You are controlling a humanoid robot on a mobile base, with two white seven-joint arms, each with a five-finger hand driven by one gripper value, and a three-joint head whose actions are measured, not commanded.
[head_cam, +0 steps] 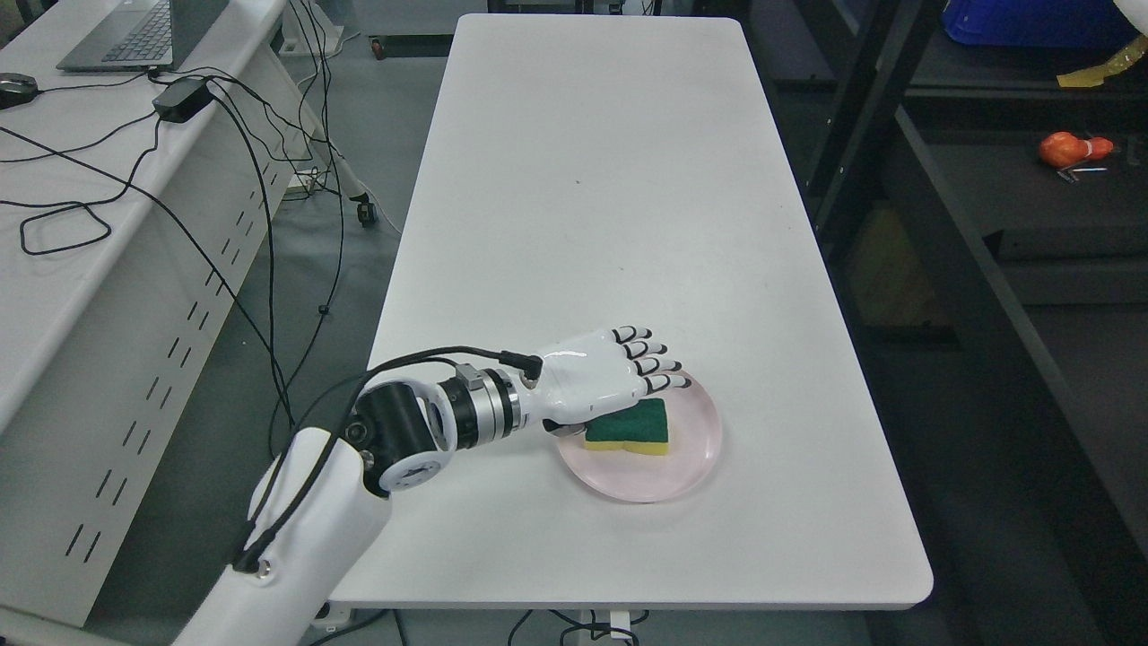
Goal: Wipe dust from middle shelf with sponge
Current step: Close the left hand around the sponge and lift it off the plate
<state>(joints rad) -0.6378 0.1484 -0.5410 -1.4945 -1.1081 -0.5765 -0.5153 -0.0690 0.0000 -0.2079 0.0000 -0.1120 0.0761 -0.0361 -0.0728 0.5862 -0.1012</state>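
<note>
Reaching Over the Sponge

Hovering at the plate's [682,467] far-left rim, the left robot hand [605,372] has its fingers [659,365] stretched out flat and holds nothing. Its thumb side is just beside the sponge [630,425], which lies green face up, yellow below, on the pink plate near the front of the white table [610,197].
</note>
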